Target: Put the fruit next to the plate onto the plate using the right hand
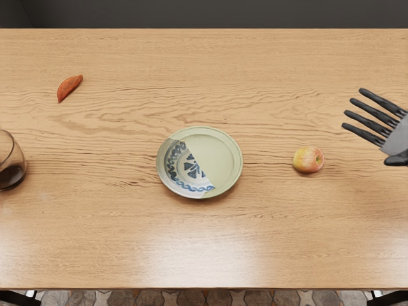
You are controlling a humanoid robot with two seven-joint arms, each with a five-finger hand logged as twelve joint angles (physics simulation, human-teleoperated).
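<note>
**Head view: items and task status**

1. Table (127, 223): light wood with a marked grain, filling nearly the whole view. A strip of tiled floor shows below its near edge.
2. Plate (220, 156): round, pale green, with a blue pattern on its left part. It lies flat near the table's middle, and nothing lies on it.
3. Apple (308, 159): yellow with a red blush, resting on the table to the right of the plate. It is near the plate but apart from the rim, with bare wood between them. This is the fruit the task means.
4. Right hand (382, 127): dark, entering from the right edge and only partly in frame. Its fingers (364, 118) are spread and point left, and they hold nothing. The hand sits to the right of the apple and a little farther back on the table, clearly apart from it. Its height above the wood cannot be told.
5. Orange-red wedge (69, 87): a small curved piece at far left, well apart from the plate. Whether it is a fruit slice cannot be told.
6. Glass (9, 162): rounded, holding dark liquid, cut by the left edge.
7. Left hand: not in view.

Status, as a judgement: nothing is done yet. The apple is neither grasped nor lifted. The approach, the grasp, the carry leftward and the release onto the plate are all left to do.
</note>
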